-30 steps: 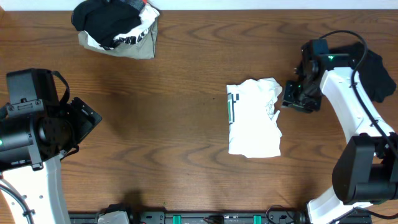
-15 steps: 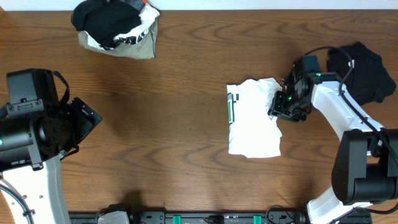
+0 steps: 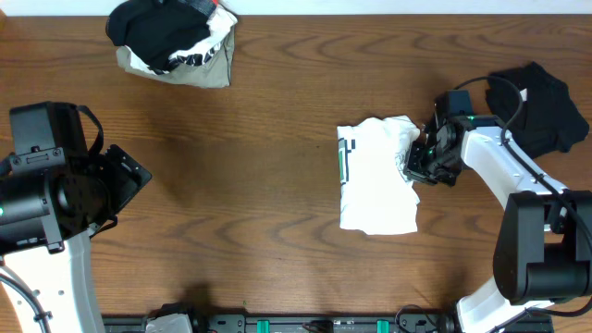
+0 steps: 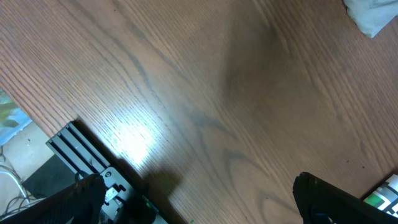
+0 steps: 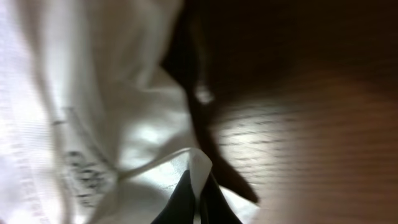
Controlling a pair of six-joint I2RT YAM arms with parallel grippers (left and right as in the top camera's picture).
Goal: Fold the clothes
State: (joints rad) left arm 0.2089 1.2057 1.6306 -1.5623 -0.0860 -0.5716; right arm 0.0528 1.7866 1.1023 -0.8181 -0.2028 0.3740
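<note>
A folded white T-shirt (image 3: 377, 176) with a small dark striped mark on its left edge lies right of the table's middle. My right gripper (image 3: 416, 159) sits at the shirt's right edge, shut on a pinch of the white cloth (image 5: 200, 163), which pokes up between the two dark fingers in the right wrist view. More clothes lie in a black, white-printed and olive-grey heap (image 3: 171, 42) at the back left, and a black garment (image 3: 541, 106) rests at the far right. My left gripper (image 4: 199, 205) hangs open over bare wood near the front left, holding nothing.
The table's front edge with a black rail (image 4: 87, 152) shows under the left gripper. A corner of white cloth (image 4: 373, 15) peeks in at the top right of the left wrist view. The right arm's cable (image 3: 504, 88) loops over the black garment.
The right gripper moved left from beside the shirt onto its right edge and shut on the cloth. The left arm stayed still.
</note>
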